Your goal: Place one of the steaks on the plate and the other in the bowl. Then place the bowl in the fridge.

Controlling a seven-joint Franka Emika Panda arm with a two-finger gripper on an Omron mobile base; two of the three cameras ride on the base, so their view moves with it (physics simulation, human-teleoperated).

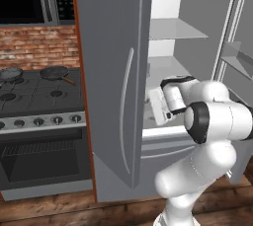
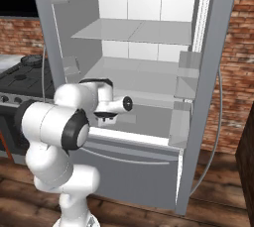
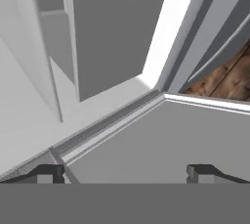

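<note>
The fridge (image 1: 113,72) stands with both doors swung wide, its white shelves (image 2: 144,32) bare. My arm reaches into its lower part, just above the front ledge (image 2: 134,139). My gripper (image 2: 105,117) points sideways there, toward the left door. In the hand view the gripper (image 3: 124,173) is open, its fingertips (image 3: 49,173) far apart with nothing between them, facing the grey inner face of the left door near its hinge side. The steaks, the plate and the bowl are out of view.
The left fridge door (image 1: 111,121) stands between the arm and the stove (image 1: 39,96), which carries two black frying pans (image 1: 54,72). The black oven (image 1: 42,161) is below it. The right door with its bins (image 2: 183,97) flanks the arm. Wooden floor (image 3: 224,78) lies below.
</note>
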